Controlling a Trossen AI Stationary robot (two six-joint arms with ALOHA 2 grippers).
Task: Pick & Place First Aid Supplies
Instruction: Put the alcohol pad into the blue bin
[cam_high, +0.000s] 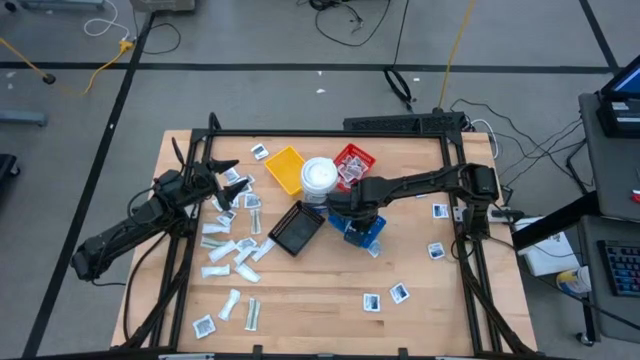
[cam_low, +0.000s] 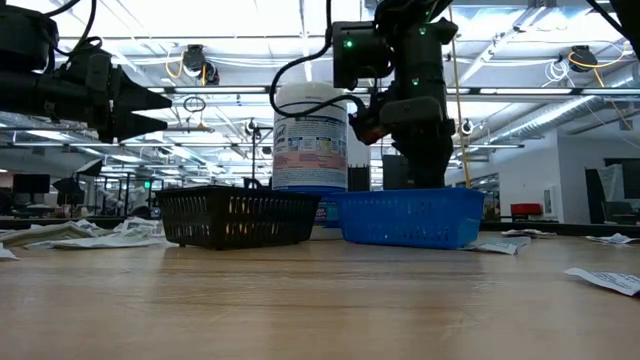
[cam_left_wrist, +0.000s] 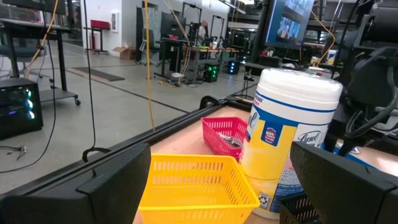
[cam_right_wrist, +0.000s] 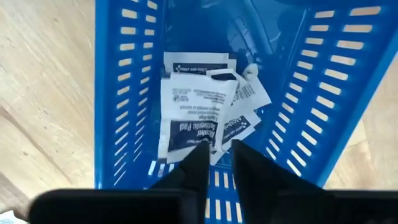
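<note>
My right gripper (cam_right_wrist: 216, 155) hangs over the blue tray (cam_right_wrist: 118, 93), fingers just parting above the packets (cam_right_wrist: 199, 112) piled inside: the drop. Next I'd lift clear toward strays at four o'clock.

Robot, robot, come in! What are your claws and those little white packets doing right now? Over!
Right gripper over blue tray, fingers slightly apart above packets inside. Left gripper open, waiting over loose packets. Nothing in the way.

Packets (cam_right_wrist: 198, 115) inside a tray (cam_right_wrist: 112, 93) right of another tray (cam_high: 296, 229), tub (cam_high: 318, 177) behind both.
</note>
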